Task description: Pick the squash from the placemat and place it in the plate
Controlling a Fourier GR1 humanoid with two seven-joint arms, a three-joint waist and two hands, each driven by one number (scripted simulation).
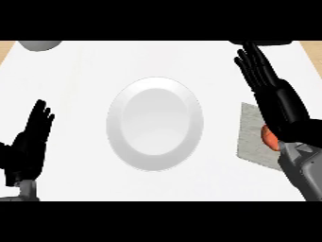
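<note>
Right hand (280, 101) is being held flat over the placemat (249, 142), fingers straight, gripping nothing. Squash (268, 137) is being half hidden under its wrist, lying on the placemat. Plate (155, 124) is resting mid-tabletop (72, 75), left of the placemat, apart. Left hand (27, 142) is being rested open, lower left.

Tabletop (80, 75) bare between plate (116, 120) and left hand (25, 144), which rests open at lower left. Clear strip also between plate and placemat (251, 139). Right hand (271, 90), fingers straight, crosses above placemat and hides most of squash (267, 136). Grey round object (39, 45) at far left edge, well apart from plate.
</note>
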